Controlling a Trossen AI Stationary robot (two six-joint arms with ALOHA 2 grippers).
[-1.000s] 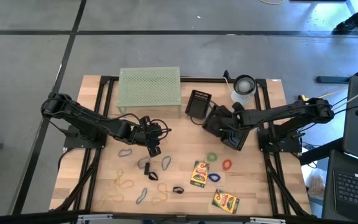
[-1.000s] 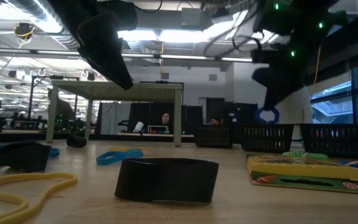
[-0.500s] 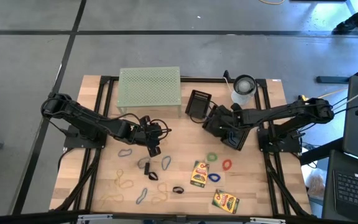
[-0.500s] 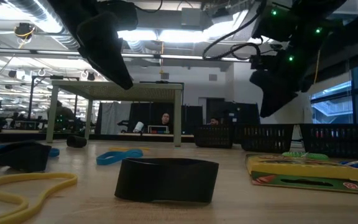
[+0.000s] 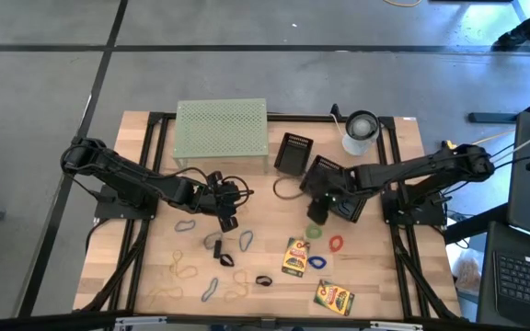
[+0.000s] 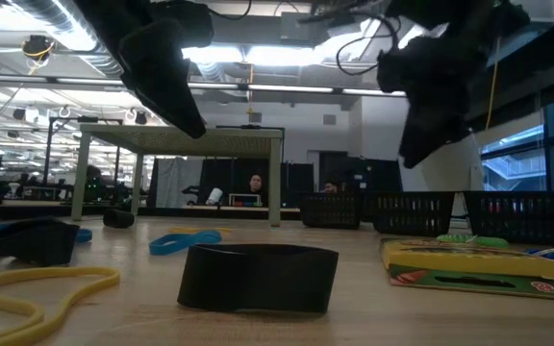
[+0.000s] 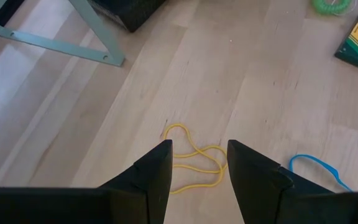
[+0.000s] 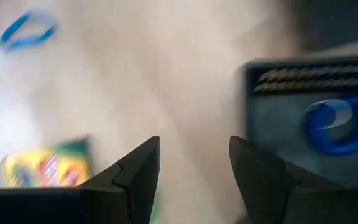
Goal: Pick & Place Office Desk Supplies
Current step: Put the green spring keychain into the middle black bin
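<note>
High view: the green rubber band (image 5: 315,232) lies right of centre on the desk (image 5: 375,276), with a crayon box (image 5: 294,256) just below it and a red band (image 5: 336,244) and blue band (image 5: 316,262) to its lower right. The right claw (image 5: 316,212) hangs just above the green band in the frame, fingers apart and empty, so that arm is much the nearer. A blue band (image 8: 328,126) already sits in the black basket (image 5: 293,153) under the right arm. The left claw (image 5: 221,208), also spread and empty, waits at centre left over a yellow band (image 7: 191,159). The right wrist view is blurred, so how claw and band line up cannot be told.
</note>
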